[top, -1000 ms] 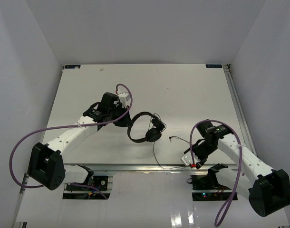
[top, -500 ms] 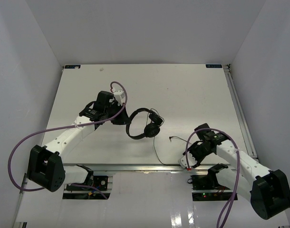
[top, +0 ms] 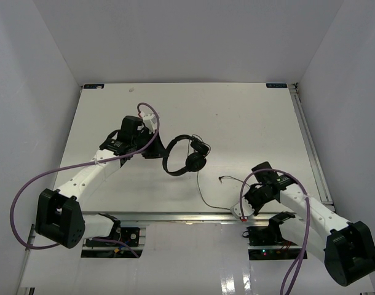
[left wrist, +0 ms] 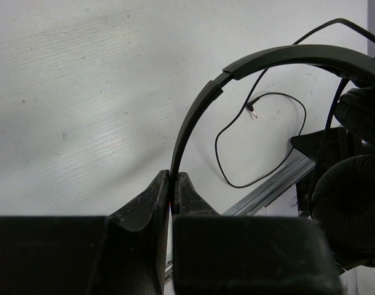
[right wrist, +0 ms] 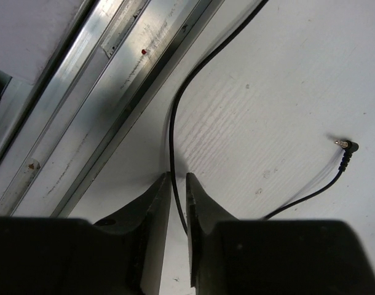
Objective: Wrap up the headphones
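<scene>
Headphones (top: 186,157) are at the middle of the bench (top: 249,117): light, with a springy thin headband (left wrist: 267,55) and a limp cord (right wrist: 170,141) likely to tangle, so the band is judged the firm hold. Left pincer (left wrist: 173,184) is clamped on the headband, ear cups (top: 195,161) extending toward the right; right pincer (right wrist: 178,184) is closing on the cord by the near edge.

Black headphones (top: 186,157) mid-table, thin cord (top: 203,193) trailing toward near edge
</scene>
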You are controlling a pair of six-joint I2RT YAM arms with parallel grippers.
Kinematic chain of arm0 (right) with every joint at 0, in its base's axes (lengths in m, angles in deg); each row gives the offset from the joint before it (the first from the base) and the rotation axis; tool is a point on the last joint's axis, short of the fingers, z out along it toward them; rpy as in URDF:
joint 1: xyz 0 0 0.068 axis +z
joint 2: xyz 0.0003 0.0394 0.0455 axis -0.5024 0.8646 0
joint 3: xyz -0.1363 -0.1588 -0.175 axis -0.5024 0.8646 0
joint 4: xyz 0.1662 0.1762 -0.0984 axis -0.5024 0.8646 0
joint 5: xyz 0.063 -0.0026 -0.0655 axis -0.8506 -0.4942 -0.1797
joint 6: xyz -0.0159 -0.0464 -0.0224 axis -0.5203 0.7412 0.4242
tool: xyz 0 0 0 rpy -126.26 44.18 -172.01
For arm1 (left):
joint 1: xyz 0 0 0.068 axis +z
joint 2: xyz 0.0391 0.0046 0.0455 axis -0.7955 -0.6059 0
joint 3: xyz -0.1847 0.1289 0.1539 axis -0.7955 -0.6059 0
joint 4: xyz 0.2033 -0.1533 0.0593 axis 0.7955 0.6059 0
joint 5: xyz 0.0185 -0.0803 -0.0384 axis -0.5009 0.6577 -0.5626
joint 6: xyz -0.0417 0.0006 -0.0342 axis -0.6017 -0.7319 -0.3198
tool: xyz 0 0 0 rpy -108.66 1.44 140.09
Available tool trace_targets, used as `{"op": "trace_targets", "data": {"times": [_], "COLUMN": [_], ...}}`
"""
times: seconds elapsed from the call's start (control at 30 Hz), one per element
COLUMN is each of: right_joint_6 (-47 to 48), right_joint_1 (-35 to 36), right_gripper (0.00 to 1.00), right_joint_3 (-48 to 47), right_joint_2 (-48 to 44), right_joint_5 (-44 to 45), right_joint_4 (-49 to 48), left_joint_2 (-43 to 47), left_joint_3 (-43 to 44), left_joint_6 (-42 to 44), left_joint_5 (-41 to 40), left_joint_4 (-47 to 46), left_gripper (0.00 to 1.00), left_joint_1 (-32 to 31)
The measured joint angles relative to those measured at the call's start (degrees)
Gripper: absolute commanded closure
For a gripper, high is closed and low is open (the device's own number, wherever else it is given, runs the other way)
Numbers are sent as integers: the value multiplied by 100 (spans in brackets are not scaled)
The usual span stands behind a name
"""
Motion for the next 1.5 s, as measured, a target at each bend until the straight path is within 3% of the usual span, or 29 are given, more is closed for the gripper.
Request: {"op": "trace_targets", "data": {"times": [0.2,0.47,0.73,1.0,1.23,1.5], "right_joint_6": [8,-432,-751,-1139,-1675,-2429], "right_joint_1": [6,17,319,1388,2376,2845], "right_gripper": [92,92,92,92,92,92], "right_joint_3": [16,-285,-1758,-3680,-5213,-6722], "right_joint_2": [3,241,275,500,695,1181], "right_joint_5": [-19,-375,-663,-365,220,1000], "right_joint_4": [5,414,1007,1593,1729,1234], "left_joint_2": [0,0,-13,-218,-671,-1038], "left_joint_3": [0,0,28,236,398,368], "left_joint_6": [-267,-813,-1446,-1997,-2001,-1655], "left_joint_5": [157,258,-69,-1117,-1832,-1827], "left_joint_4": [-241,-654,-1054,-1339,-1426,-1565], "left_gripper": [100,100,100,100,100,100], "left_joint_1": [75,128,157,165,169,185]}}
